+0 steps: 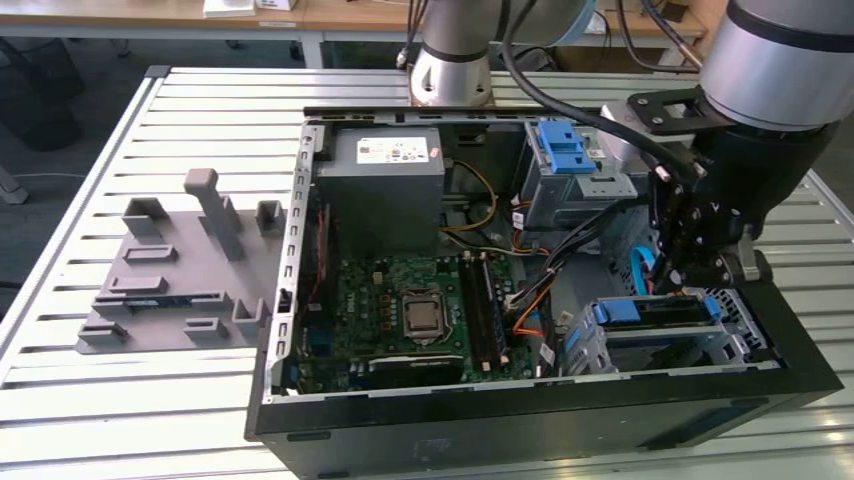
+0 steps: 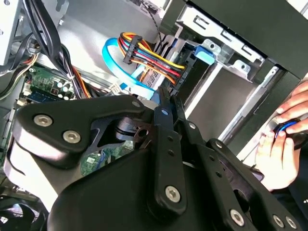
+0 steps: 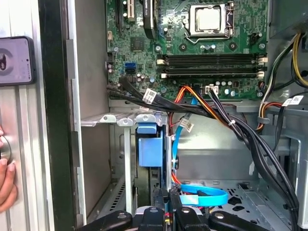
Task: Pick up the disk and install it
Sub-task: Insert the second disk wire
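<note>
The disk (image 1: pixel 649 312), seen by its bright blue carrier, sits in the metal drive cage (image 1: pixel 727 345) at the front corner of the open computer case on the exterior view's right. The first wrist view shows the carrier's blue end (image 3: pixel 150 144) slotted in the cage; the second wrist view shows it edge-on (image 2: pixel 204 53). My gripper (image 1: pixel 686 278) hangs just above and behind the disk. Its black fingers (image 3: pixel 160 206) are nearly closed, most likely on something thin, and their tips (image 2: pixel 163 98) stand apart from the carrier.
Blue flat cable (image 3: pixel 202 197) and bundled power wires (image 2: pixel 144 55) lie close to the fingers. A motherboard (image 1: pixel 414 315), a grey power-supply box (image 1: pixel 387 165) and a second blue-tabbed bay (image 1: pixel 567 150) fill the case. A grey fixture (image 1: pixel 180 270) is on the exterior view's left. A person's hand (image 2: pixel 284 139) rests beside the case.
</note>
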Robot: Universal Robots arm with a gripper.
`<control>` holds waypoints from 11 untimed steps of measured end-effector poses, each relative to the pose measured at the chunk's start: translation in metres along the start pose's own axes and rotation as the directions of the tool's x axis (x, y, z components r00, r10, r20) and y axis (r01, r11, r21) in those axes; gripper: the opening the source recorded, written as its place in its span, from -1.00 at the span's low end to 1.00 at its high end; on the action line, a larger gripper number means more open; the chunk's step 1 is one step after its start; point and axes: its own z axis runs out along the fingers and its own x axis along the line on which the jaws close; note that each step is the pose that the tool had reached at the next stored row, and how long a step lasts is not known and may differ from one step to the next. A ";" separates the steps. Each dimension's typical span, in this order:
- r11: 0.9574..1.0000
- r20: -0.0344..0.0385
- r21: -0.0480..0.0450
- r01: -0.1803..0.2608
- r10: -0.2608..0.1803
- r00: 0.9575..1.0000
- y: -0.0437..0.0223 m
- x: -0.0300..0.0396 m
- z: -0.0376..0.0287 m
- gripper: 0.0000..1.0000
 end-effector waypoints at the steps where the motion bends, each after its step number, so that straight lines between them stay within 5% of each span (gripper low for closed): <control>1: 1.000 0.005 0.001 0.001 -0.001 1.000 0.0003 0.0003 0.0004 -0.68; 9: 1.000 0.054 0.012 0.002 -0.002 0.999 0.0021 0.0078 0.0042 -0.68; 11: 1.000 0.061 0.013 0.001 -0.001 0.998 0.0025 0.0090 0.0046 -0.68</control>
